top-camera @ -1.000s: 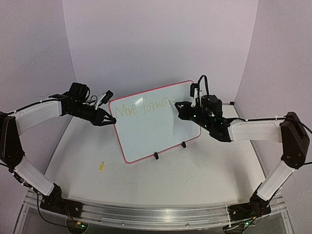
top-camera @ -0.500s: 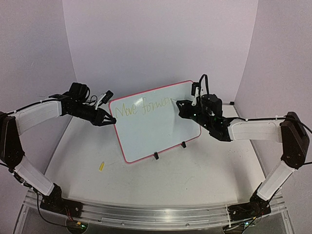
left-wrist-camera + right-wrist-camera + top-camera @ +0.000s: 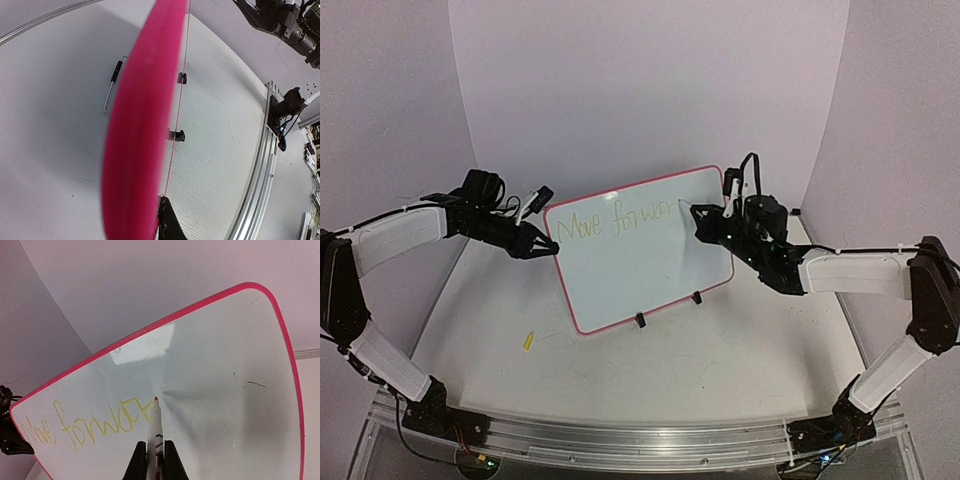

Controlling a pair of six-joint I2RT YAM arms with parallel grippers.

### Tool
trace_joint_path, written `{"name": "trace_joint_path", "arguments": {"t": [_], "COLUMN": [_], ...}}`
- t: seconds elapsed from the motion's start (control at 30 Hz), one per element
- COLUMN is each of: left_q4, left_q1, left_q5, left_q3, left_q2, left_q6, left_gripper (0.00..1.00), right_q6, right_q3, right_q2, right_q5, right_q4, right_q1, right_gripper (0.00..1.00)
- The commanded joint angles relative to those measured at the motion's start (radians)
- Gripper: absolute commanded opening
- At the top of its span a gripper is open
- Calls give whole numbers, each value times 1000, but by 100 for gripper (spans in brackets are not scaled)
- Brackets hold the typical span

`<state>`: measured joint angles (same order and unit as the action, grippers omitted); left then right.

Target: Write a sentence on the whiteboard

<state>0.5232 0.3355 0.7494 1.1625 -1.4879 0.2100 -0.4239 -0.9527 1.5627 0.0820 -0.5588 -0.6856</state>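
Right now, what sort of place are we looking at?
Probably a lab robot test cell: plain lilac backdrop walls, left arm and right arm bolted to an aluminium rail, left end effector gripping the whiteboard, right end effector holding a marker.

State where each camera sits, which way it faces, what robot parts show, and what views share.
Top external: above and behind the robot, looking down at the whiteboard; left arm and right arm show.
Left wrist: at the board's left edge, looking along its rim over the table; one finger shows.
Right wrist: faces the board's front; its fingers hold the marker at the unfinished sentence.
Shared: all three see the whiteboard.
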Motion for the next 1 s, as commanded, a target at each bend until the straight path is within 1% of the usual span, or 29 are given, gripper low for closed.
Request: {"name": "trace_joint_path", "arguments": {"t": [0.0,0.37,0.63,0.8,0.97], "left_q4": [31,32,31,31,31], "left_q1": [33,34,34,36,36], "left_q5": [-89,-91,-91,-91,-91], "left_q3": [-6,-6,-6,-6,-6], "left_q2": [-31,-33,-33,-35,-35], "left_q6": [43,44,44,44,44], "left_gripper": [0,0,0,0,0], "right_q6": [-8,-2,33,52,47], "right_q3": [-6,-45,-64,-63,-34], "right_q2": [12,51,60,64,58], "right_q5": [20,3,-25,-67,-75], "right_q4": [-14,-12,-19,-20,-20], "right_q1": [12,25,26,26,26], "right_gripper": [0,0,0,0,0]}}
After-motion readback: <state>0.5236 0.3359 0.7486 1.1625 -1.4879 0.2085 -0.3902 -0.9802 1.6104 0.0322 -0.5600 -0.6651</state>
